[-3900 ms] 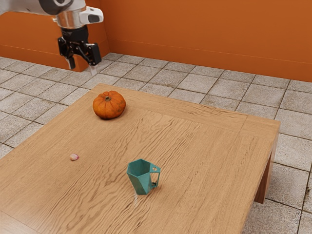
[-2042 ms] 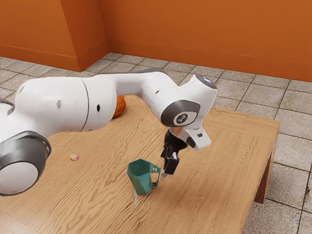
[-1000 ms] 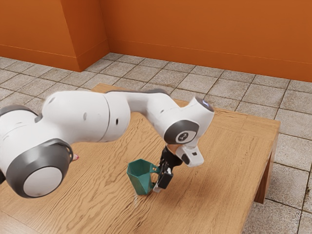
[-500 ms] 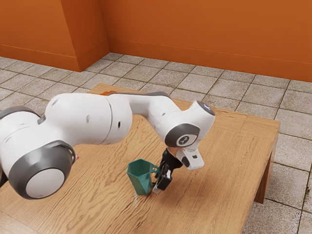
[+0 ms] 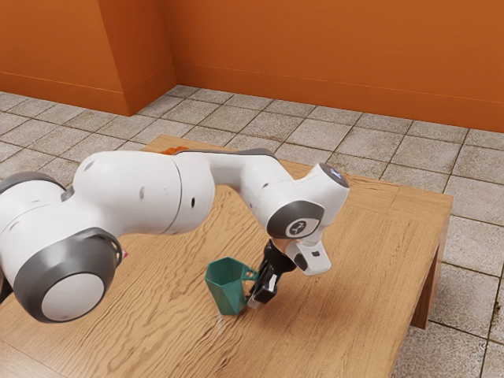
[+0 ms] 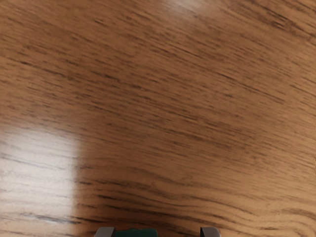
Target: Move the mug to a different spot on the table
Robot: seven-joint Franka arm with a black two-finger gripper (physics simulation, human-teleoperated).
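Pincer (image 5: 264, 288): black, sitting low at the handle side of the mug (image 5: 227, 282) and almost down on the tabletop (image 5: 370, 260). It is tilting, its tips pointing down and toward the exterior view's left.

Wrist view: two grey fingertips (image 6: 104, 231) are showing, set apart. A green sliver of the mug (image 6: 136, 231) is lying between them, close against one tip, with bare wood showing between the sliver and the other tip. The pincer is therefore reading as parted around the handle and not clamping it. Beyond the tips the camera is looking onto wood grain, with a pale glare patch to one side.

Mug: teal and faceted, standing upright on the tabletop with its mouth up. Its handle is facing the exterior view's right. It is sitting in the near-middle part of the tabletop, well in from every edge.

Arm pose: the hand is slanting up from the pincer toward the exterior view's right, to a white wrist joint with a grey round cap (image 5: 296, 224). That joint is hanging above the mug and a little to its right. From there the forearm is running back toward the exterior view's left. It is joining a bulky white link that is spanning the tabletop. A large grey-capped joint (image 5: 67, 276) is sitting nearest the camera at lower left.

Surroundings: a small orange patch (image 5: 177, 150) is peeking out behind the upper arm, too hidden to identify. Grey floor tiles (image 5: 378, 134) and an orange wall (image 5: 331, 39) are lying beyond the tabletop.
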